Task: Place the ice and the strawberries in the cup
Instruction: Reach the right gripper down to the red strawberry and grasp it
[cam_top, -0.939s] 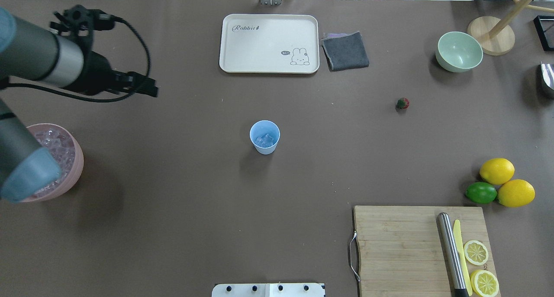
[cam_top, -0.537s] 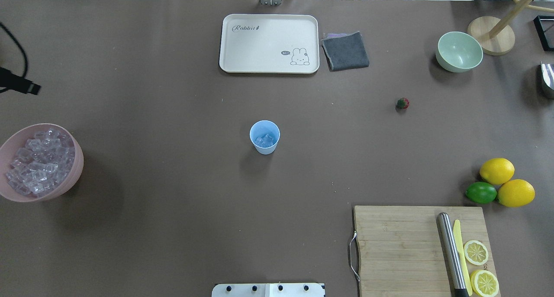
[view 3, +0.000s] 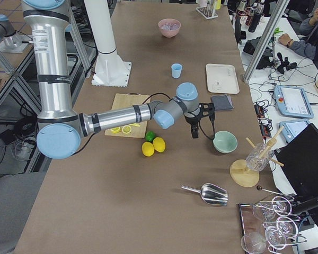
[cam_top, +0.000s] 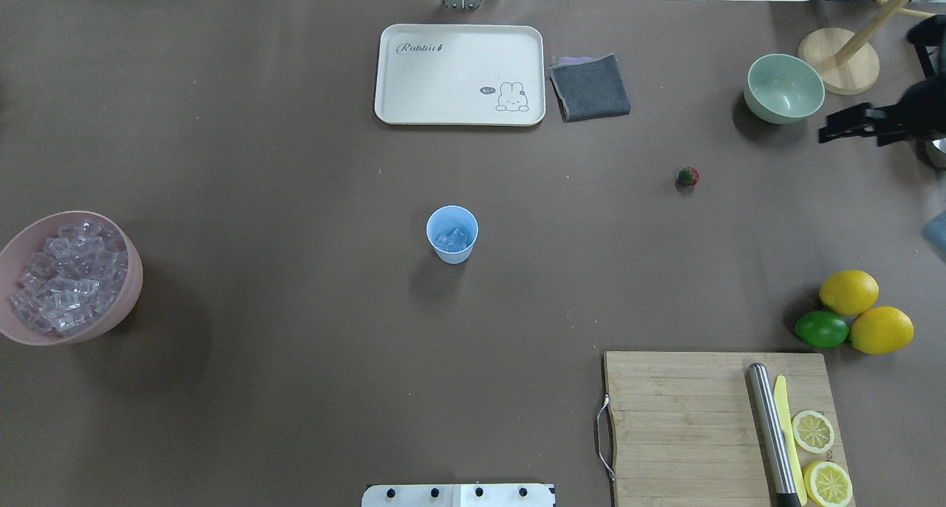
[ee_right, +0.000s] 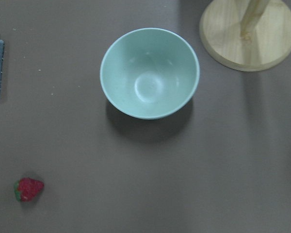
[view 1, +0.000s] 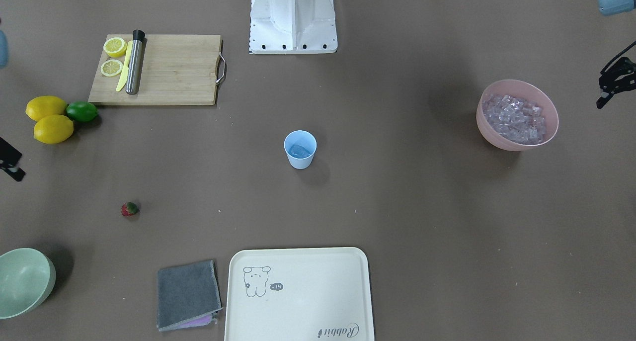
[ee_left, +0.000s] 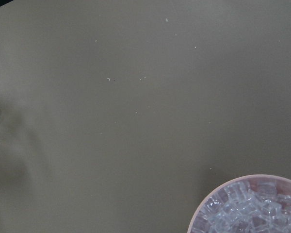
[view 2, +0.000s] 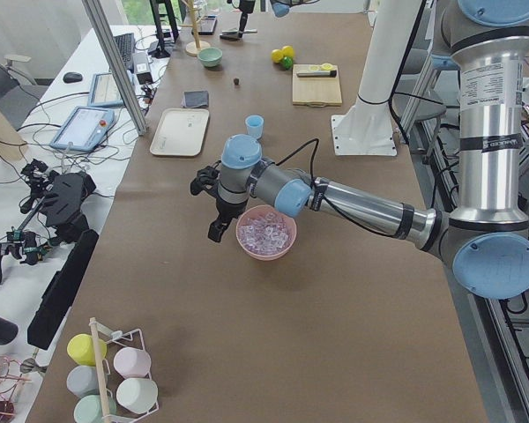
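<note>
Ice [cam_top: 451, 239] already lies in the bottom of the cup [cam_top: 452, 254], which stands upright on open table. The strawberry [cam_top: 687, 176] is not yet in it and lies well off to the cup's right in the overhead view, a little farther from the robot. Most of the cubes are heaped in the pink bowl [cam_top: 131, 300], far to the cup's left. The left arm that reached over that bowl a moment ago has pulled out of the overhead view. The left gripper [view 1: 606, 90] now hangs beyond the bowl, on the side away from the cup; I cannot tell whether it is parted or closed, but it carries nothing. Meanwhile the right gripper [cam_top: 835, 130] has come in beyond the strawberry from the cup, near the mint-green bowl [cam_top: 783, 88]; its opening cannot be made out either. The ice step looks finished, and the strawberry pick is probably next.
</note>
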`<action>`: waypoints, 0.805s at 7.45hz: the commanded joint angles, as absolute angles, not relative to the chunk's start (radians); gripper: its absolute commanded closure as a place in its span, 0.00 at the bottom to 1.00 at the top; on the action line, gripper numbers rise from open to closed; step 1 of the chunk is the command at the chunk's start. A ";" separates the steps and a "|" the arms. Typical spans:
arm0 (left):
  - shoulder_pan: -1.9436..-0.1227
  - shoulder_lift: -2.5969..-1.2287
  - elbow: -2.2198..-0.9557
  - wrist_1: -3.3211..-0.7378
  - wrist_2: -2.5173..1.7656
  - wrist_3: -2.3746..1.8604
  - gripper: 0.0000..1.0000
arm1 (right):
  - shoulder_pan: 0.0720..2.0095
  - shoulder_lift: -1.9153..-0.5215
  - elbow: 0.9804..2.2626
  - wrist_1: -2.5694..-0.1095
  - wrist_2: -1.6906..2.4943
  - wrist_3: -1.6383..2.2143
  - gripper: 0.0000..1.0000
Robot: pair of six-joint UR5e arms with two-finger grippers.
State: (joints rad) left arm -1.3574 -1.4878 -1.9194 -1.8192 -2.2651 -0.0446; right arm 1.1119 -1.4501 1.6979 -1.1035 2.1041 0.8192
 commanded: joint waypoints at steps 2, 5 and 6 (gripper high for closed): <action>-1.365 -1.451 -1.922 -1.859 -2.267 -0.040 0.00 | 0.870 -1.211 1.545 -1.167 1.884 1.044 0.00; -1.367 -1.436 -1.919 -1.891 -2.269 -0.043 0.00 | 0.813 -1.190 1.480 -1.161 1.838 1.049 0.11; -1.365 -1.439 -1.917 -1.891 -2.269 -0.044 0.00 | 0.811 -1.198 1.485 -1.149 1.839 1.051 0.12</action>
